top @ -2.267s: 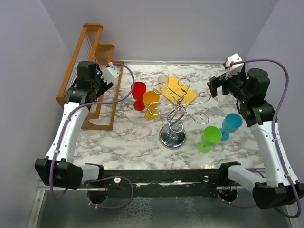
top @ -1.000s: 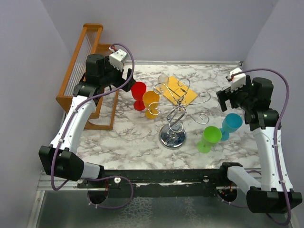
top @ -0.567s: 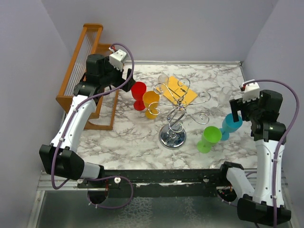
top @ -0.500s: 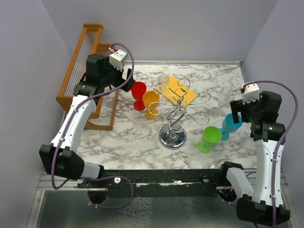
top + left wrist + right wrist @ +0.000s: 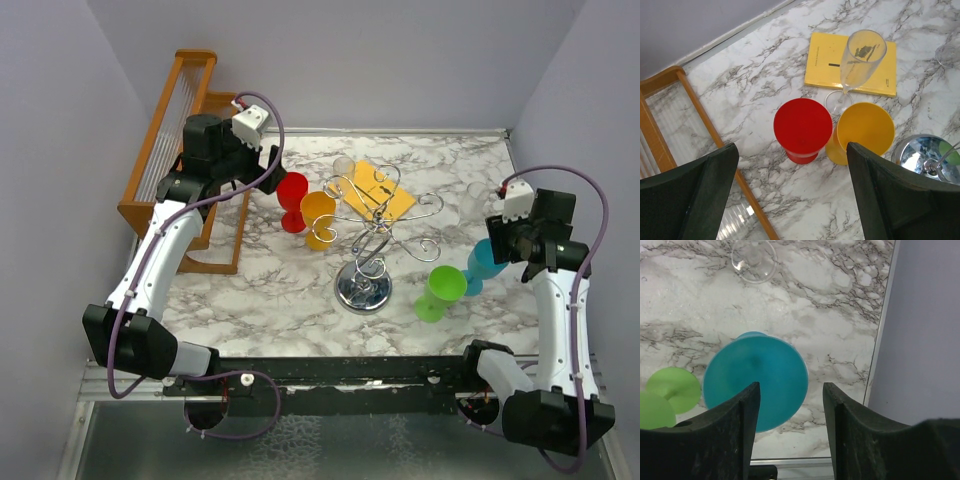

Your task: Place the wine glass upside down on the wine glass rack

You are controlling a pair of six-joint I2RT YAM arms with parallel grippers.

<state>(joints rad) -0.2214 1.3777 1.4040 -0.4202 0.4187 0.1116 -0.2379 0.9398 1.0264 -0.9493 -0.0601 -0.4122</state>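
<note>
Red glass (image 5: 802, 125), orange glass (image 5: 865, 131), green glass (image 5: 443, 283), teal glass (image 5: 756, 386); chrome rack (image 5: 362, 290); marble tbl (image 5: 270, 290).

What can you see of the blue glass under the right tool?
The blue glass is an opaque teal goblet, plastic by its look, with a round rim and a matching foot that peeks out past the bowl. It stands upright, bowl up, on the marble table near its right edge. The green glass stands just beside it; whether they touch cannot be told. The right tool hovers above it, open, one finger over the bowl, not gripping it.
</note>
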